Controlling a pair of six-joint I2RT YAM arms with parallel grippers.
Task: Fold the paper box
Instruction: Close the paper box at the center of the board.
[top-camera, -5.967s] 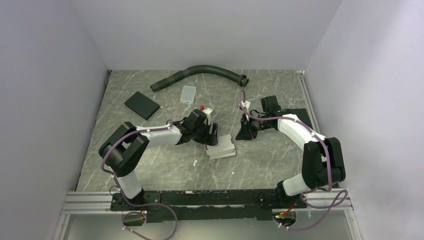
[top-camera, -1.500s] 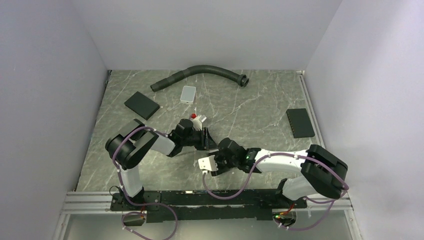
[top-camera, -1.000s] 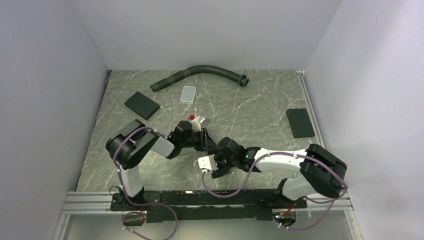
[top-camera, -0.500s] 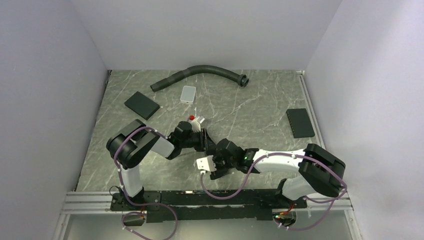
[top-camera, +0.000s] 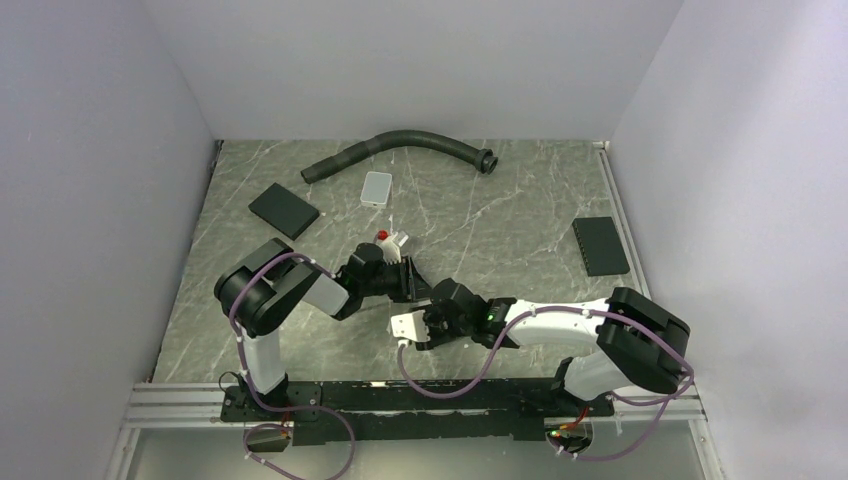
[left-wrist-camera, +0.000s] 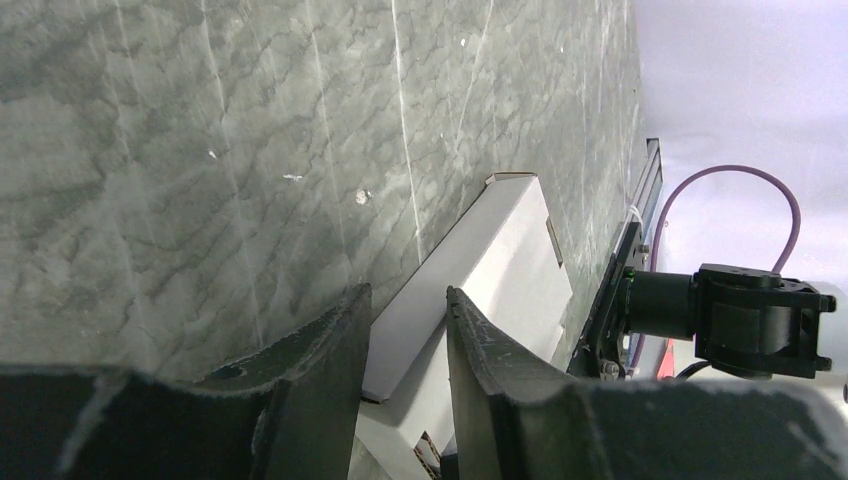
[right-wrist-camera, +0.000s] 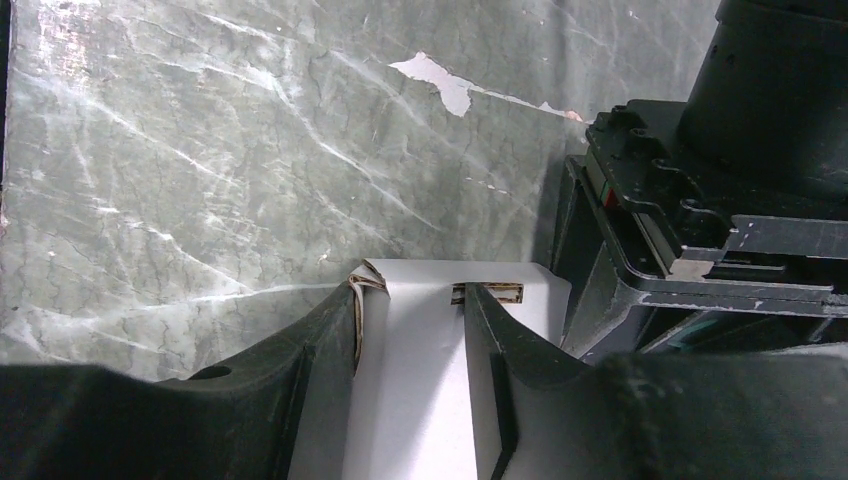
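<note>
Now both arms meet at the near middle of the marble table (top-camera: 520, 250): the left gripper (left-wrist-camera: 405, 300) is clamped across one end of the paper box (left-wrist-camera: 500, 260), a slim white carton lying low on the marble, while the right gripper (right-wrist-camera: 408, 297), which six seconds ago hung well back on the right, has swung in and set its part-open fingers at the other end. With one end held, the carton looks ready for its end flaps to be tucked

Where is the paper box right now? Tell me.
Near the table's front middle, the paper box is clamped in the left tool, with the right tool part open at it; the top view mostly hides it.
</note>
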